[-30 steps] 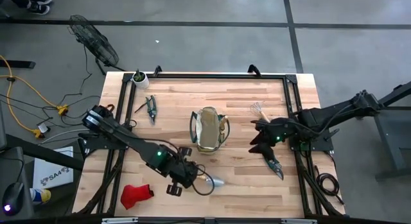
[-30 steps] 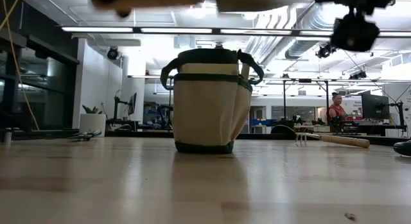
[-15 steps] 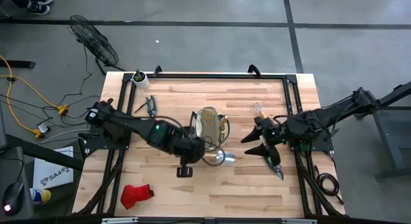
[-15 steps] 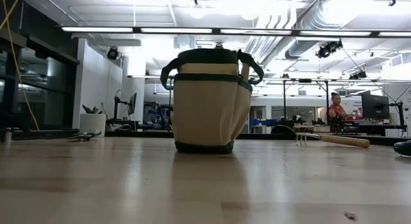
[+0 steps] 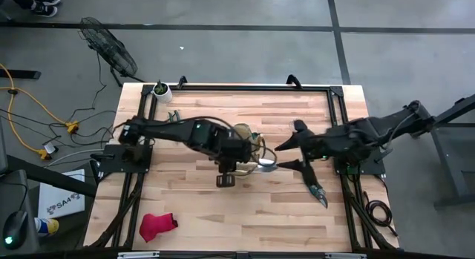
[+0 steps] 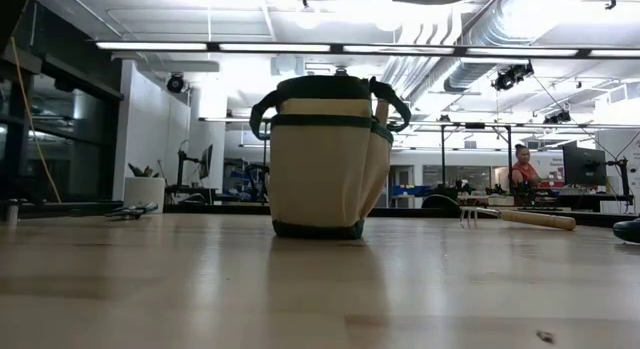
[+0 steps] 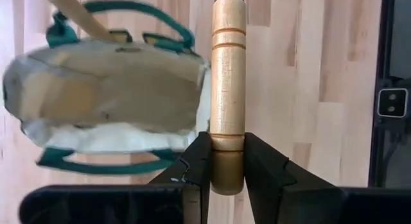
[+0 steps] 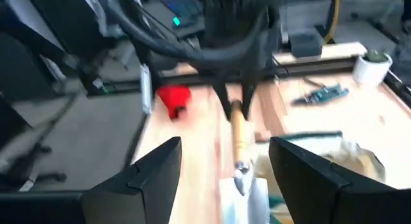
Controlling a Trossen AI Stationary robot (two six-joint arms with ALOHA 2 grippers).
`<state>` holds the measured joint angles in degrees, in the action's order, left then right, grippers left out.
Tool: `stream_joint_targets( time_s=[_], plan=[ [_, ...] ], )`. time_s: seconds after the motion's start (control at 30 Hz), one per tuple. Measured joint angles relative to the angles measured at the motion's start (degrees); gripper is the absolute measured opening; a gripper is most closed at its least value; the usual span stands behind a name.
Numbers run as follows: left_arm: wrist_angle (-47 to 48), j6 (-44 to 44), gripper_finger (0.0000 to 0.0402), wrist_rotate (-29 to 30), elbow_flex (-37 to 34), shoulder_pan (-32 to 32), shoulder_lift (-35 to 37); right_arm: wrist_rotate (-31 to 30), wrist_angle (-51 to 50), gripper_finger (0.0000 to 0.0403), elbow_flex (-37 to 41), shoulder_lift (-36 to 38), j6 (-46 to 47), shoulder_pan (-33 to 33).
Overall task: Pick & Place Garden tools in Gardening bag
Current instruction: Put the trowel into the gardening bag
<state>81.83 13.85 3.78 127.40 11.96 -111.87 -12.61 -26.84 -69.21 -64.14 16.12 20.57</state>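
left gripper (image 7: pixel 221 169): clamped on the butt end of the wood-handled trowel (image 7: pixel 228 89), fingers (image 7: pixel 196 163) pinching the handle from both sides, held beside the bag.
trowel: in the high view its metal blade (image 5: pixel 266 163) points toward the right arm, just past the bag's side — not yet inside.
right gripper (image 5: pixel 293 145): fingers spread wide, empty, facing the trowel's blade, close but apart from it.
gardening bag (image 5: pixel 242 144): upright mid-table, mouth open, tan canvas with green trim; a wooden handle already pokes out.
handling: stiff, light tool; smooth rounded wood could twist in the pinch, so a hold near the grooves likely serves best — blade down into the soft bag.
left on the table: shears (image 5: pixel 317 189), fork (image 6: pixel 515 218), red glove (image 5: pixel 158 225).
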Motion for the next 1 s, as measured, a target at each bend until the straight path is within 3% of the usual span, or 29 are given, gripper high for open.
stream_joint_targets(
  time_s=[0.2, 0.6, 0.83, 1.0],
  plan=[
    [3.01, -1.65, 0.0060, 2.30, 7.21, -0.89, -3.70, 1.24, -0.03, 0.0227, -0.20, -5.08, -2.18, -0.08],
    [2.70, -3.57, 0.0060, 3.27, 7.16, -0.72, -3.55, -2.08, 1.45, 0.0227, -0.24, -14.22, -5.99, -1.67],
    [2.38, -3.54, 0.0060, 3.44, 7.16, -0.71, -3.55, -2.03, 1.78, 0.0226, -0.24, -15.67, -5.83, -3.77],
    [2.36, -3.54, 0.0060, 3.44, 7.16, -0.71, -3.55, -1.02, 1.72, 0.0197, -0.24, -15.67, -4.15, -5.28]
  ],
)
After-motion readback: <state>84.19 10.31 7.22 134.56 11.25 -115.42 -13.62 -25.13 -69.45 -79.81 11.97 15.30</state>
